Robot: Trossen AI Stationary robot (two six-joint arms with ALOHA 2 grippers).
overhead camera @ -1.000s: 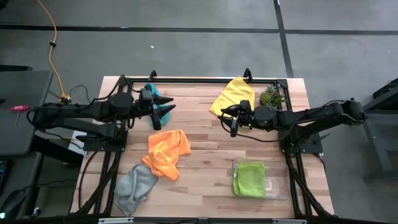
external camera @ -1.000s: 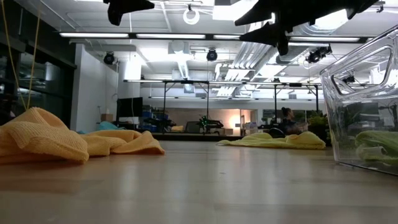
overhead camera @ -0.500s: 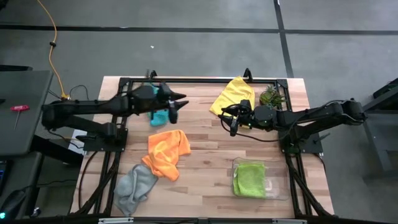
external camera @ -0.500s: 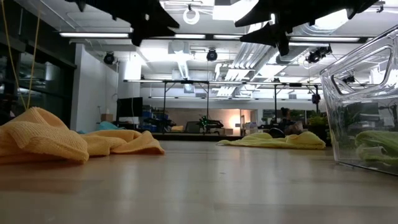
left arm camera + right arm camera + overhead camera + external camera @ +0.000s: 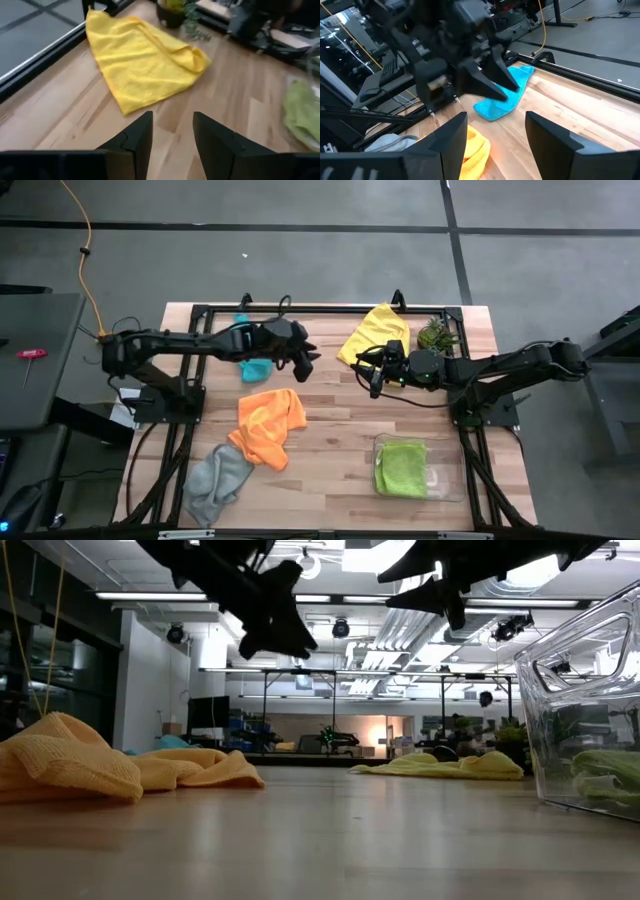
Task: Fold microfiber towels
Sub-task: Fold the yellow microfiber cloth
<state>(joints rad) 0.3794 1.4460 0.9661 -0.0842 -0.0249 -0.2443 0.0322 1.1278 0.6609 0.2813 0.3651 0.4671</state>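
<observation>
A yellow towel (image 5: 375,332) lies spread at the table's far side, and the left wrist view shows the same yellow towel (image 5: 145,60) ahead of my fingers. A teal towel (image 5: 255,367) lies bunched under my left arm. An orange towel (image 5: 268,423) and a grey towel (image 5: 215,480) lie crumpled at the near left. A lime green towel (image 5: 402,467) sits in the clear tray. My left gripper (image 5: 310,360) hovers open above the wood, between the teal and yellow towels. My right gripper (image 5: 372,375) hangs open just near of the yellow towel.
The clear plastic tray (image 5: 450,480) stands at the near right. A small potted plant (image 5: 435,335) stands at the far right, beside the yellow towel. A black frame rail (image 5: 320,308) runs along the table's far edge. Bare wood shows in the middle of the table, between the two grippers.
My left gripper has swung from above the teal towel toward the table's right edge and the yellow towel, sinking and tipping its fingers downward. The teal towel stays on the table. My right arm has kept still.
</observation>
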